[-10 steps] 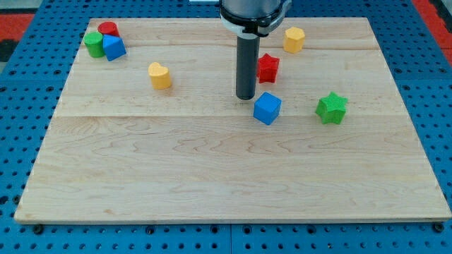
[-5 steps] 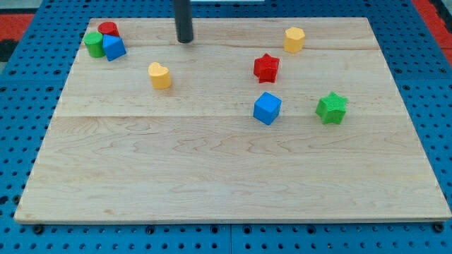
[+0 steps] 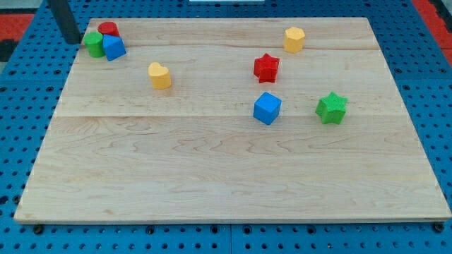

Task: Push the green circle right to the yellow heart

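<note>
The rod's tip holds nothing and stands just left of the green circle, near the board's top left corner. That circle touches a blue block and a red circle. The yellow heart lies apart, rightward.

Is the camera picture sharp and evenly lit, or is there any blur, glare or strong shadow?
Camera view: even, soft light; the blocks, such as the green circle and yellow heart, are sharp with only faint shadows; no strong glare on the wooden board; my tip, left of the green circle, looks slightly soft.
</note>
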Available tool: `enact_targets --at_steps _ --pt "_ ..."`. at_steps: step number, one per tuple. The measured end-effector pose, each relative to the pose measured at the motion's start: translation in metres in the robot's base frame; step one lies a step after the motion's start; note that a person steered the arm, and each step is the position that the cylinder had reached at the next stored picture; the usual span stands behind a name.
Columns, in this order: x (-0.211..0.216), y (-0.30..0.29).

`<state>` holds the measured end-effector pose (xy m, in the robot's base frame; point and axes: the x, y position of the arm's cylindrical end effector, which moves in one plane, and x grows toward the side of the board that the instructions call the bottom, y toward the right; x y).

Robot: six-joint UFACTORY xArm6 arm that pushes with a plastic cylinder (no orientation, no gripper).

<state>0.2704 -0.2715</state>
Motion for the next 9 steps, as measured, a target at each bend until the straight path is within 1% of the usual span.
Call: enact_targets --at_steps 1,2,3,4,5,6,7,8,9 --pt "0.013 0.058" --pt "0.013 0.089" --pt "0.013 0.113" --pt "0.004 0.083" --pt "0.015 0.145" --pt "0.006 0.166" --pt "-0.009 0.161" --pt "-0.007 0.195" --pt "0.049 0.183"
